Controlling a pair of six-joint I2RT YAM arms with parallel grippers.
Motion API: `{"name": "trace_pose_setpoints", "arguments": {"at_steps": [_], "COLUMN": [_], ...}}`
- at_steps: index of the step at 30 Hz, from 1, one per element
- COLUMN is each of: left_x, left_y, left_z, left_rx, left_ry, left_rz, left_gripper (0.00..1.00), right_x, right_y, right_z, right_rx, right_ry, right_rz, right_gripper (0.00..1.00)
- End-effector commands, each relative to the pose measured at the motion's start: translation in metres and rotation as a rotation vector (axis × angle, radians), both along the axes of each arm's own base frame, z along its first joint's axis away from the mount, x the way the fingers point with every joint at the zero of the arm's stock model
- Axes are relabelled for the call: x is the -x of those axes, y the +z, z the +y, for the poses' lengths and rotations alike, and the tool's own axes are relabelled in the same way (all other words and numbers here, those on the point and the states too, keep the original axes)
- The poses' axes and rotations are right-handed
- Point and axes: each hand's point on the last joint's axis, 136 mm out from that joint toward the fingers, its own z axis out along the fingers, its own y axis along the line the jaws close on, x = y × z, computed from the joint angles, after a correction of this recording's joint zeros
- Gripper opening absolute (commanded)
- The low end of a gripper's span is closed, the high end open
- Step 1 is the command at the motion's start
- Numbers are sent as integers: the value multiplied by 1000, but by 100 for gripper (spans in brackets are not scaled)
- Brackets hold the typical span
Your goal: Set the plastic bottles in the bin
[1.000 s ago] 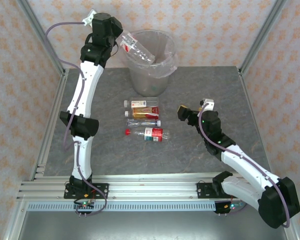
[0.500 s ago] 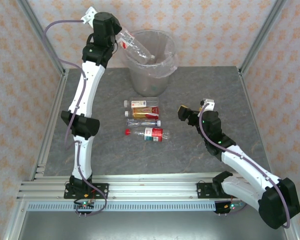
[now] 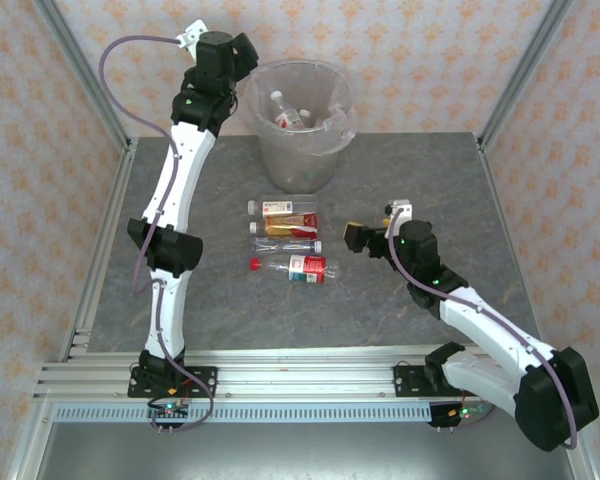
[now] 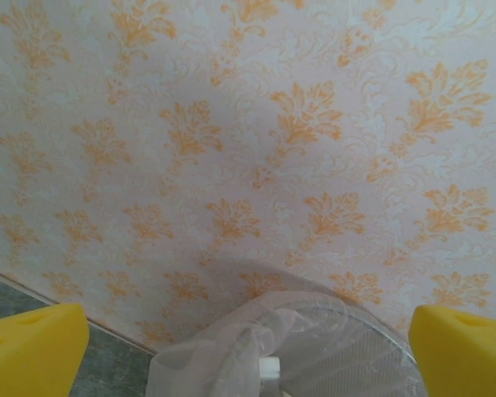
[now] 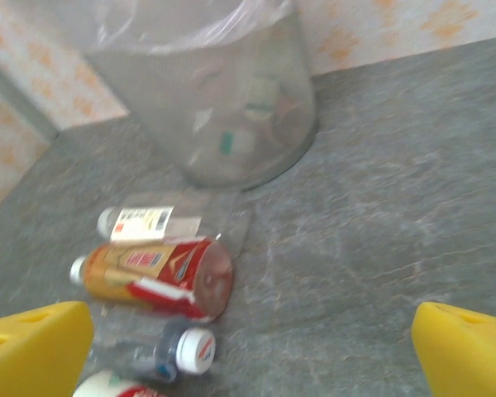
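Note:
The bin point(image 3: 296, 165) stands at the back of the table, with plastic bottles point(image 3: 286, 116) lying inside it. My left gripper point(image 3: 243, 50) hangs open beside the bin's left rim with nothing between its yellow fingers point(image 4: 30, 352); below it are the bin's bagged rim point(image 4: 355, 331) and a white cap point(image 4: 269, 366). Several more bottles point(image 3: 288, 238) lie in a column mid-table. My right gripper point(image 3: 368, 230) is open just to their right, well above the table. In its wrist view I see the bin point(image 5: 231, 124), a white-labelled bottle point(image 5: 149, 222), an amber-red one point(image 5: 157, 273) and a white-capped one point(image 5: 161, 351).
Patterned walls and metal frame posts close in the table on three sides. The grey tabletop point(image 3: 430, 180) is bare to the right of the bin and around the right arm. The arm bases sit on the rail at the near edge point(image 3: 300, 380).
My left gripper has opened and the bottle it held over the rim has dropped into the bin. My right gripper has moved a little left toward the bottles on the table.

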Motion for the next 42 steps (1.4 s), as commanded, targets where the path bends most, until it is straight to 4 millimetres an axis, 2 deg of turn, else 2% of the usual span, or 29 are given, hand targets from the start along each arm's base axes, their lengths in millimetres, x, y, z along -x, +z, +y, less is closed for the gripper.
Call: {"name": "trace_pose_setpoints", "arguments": {"at_steps": [1,4,8,11,13,14,19,21,28,33,39,42], "left_x": [41,54,73,84,95,100,131,141,170,188,212,229], "left_y": [33,26,18,1,-15,-21,-60,-75,-124,-179,-250,-278], "left_z": [1,1,-1,-7,-6,-5,11,11,12,7,8,17], "left_rx": [-20,-1,50,52,67,72,82,92,95,152,245,277], "left_ry": [-55,-83,-119,-179,-190,-189,-129,-142,-164,-181,-139,-72], "left_rz": [10,45,47,39,26,21,79,83,168,282,424,489], "left_gripper": [100,100,100,100,100,100,100,100,100,100,100,100], "right_x": [26,42,45,44,43,43,48,50,50,67,52,41], "right_y": [-12,-27,-37,-43,-43,-52,-68,-70,-81,-104,-112,-114], "right_z": [41,58,65,68,68,69,70,73,78,82,85,85], "right_rx": [86,171,216,235,248,262,335,342,243,286,334,369], "right_ry": [316,467,527,546,543,547,563,572,503,538,495,468], "right_rz": [15,22,34,41,35,59,87,89,190,224,212,203], "right_gripper": [99,99,98,98,98,97,99,100,99,99,99,100]}}
